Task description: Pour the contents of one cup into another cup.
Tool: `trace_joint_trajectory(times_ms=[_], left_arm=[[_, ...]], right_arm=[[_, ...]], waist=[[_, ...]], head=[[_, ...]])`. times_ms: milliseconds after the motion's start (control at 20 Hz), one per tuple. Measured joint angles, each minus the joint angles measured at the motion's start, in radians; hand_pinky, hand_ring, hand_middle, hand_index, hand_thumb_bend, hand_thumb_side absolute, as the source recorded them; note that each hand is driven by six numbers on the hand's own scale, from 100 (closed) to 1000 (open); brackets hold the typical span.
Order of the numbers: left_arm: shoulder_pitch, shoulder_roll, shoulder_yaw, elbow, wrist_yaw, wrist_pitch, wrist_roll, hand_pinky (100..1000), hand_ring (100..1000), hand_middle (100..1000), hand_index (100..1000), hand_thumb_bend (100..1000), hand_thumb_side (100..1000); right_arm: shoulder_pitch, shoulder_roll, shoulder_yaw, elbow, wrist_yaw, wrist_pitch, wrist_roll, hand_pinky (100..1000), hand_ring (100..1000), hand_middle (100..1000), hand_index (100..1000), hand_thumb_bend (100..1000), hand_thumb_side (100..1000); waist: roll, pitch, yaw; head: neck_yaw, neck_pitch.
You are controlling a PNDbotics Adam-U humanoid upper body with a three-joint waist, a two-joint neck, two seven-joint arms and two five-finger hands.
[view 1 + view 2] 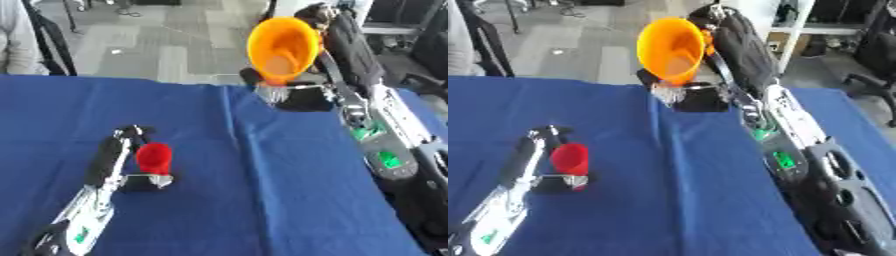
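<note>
My right hand (289,95) grips the orange cup (282,47), tipped above the table's (262,190) far edge; my left hand (557,182) clasps the red cup (570,159) near its left edge

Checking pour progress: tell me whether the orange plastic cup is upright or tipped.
Tipped. The orange plastic cup, held up by the right hand, shows its open mouth to the camera; contents cannot be told.

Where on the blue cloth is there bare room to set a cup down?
The widest bare patch of the blue cloth lies between the left hand holding the red cup and the right arm. The far left is also bare. It is crowded at the far edge, under the right hand and the raised orange cup.
</note>
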Motion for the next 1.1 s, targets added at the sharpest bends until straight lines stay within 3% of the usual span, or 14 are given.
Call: trace_joint_trajectory(times_ms=[50, 250, 450, 800, 1100], left_arm=[[0.001, -0.002, 0.007, 0.002, 0.000, 0.000, 0.007, 491, 487, 583, 769, 1000, 700], [0.023, 0.001, 0.028, -0.031, 0.070, 0.019, 0.005, 520, 543, 654, 788, 933, 802], [0.043, 0.023, 0.039, -0.133, 0.222, 0.067, -0.049, 538, 563, 678, 790, 912, 845], [0.079, 0.059, 0.018, -0.352, 0.489, 0.158, -0.224, 561, 587, 698, 791, 830, 926], [0.097, 0.066, 0.002, -0.499, 0.635, 0.260, -0.331, 558, 582, 694, 789, 782, 955]], right_arm=[[0.016, 0.004, -0.005, 0.000, -0.021, 0.007, 0.006, 500, 322, 162, 312, 478, 288], [0.085, 0.013, -0.023, 0.024, -0.110, 0.035, 0.030, 490, 300, 139, 304, 593, 202], [0.137, 0.023, -0.030, 0.096, -0.173, 0.053, 0.056, 486, 286, 124, 300, 613, 110], [0.121, 0.073, -0.004, 0.286, -0.273, 0.018, 0.117, 490, 295, 122, 306, 617, 100], [0.058, 0.139, 0.031, 0.474, -0.274, -0.037, 0.162, 504, 341, 158, 331, 661, 100]], waist=[[0.001, 0.000, 0.000], [0.011, 0.000, 0.009], [0.024, -0.001, 0.022], [0.048, -0.010, 0.053], [0.065, -0.011, 0.084]], head=[[0.000, -0.001], [0.000, -0.005], [-0.003, -0.005], [-0.025, -0.005], [-0.056, -0.005]])
